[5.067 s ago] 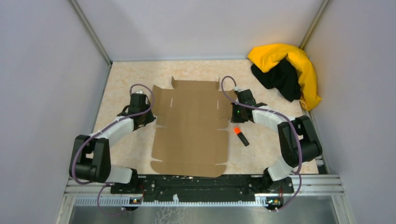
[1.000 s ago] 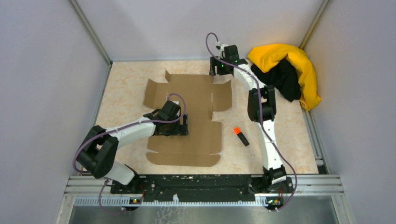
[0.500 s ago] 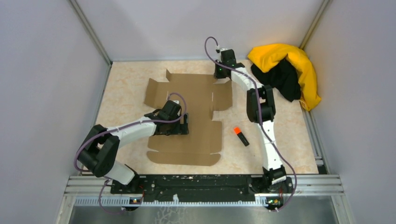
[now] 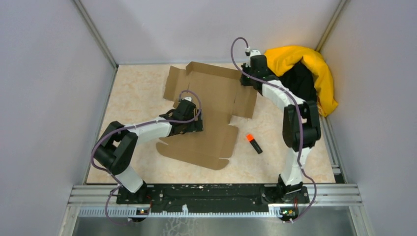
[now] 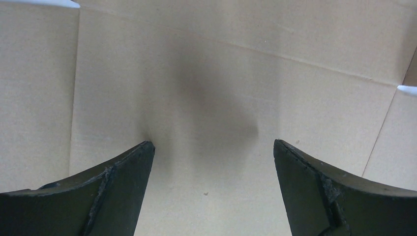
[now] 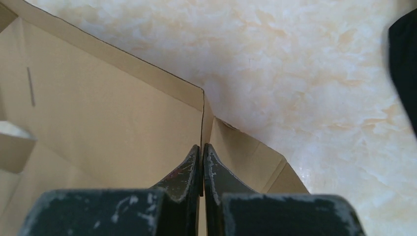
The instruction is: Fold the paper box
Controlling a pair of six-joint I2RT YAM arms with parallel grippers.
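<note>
The paper box (image 4: pixel 216 98) is lying on the bench (image 4: pixel 133 93) beside the yellow cloth heap (image 4: pixel 295 56), with the right jaws clamping its raised wall at the heap-side corner. The left jaws, spread wide, seem to be pinning the base; the wall wants swinging upright along its crease.

Showing no readable text, label, brand, number or sign anywhere, not even on the plain brown paper box (image 4: pixel 216 93).
</note>
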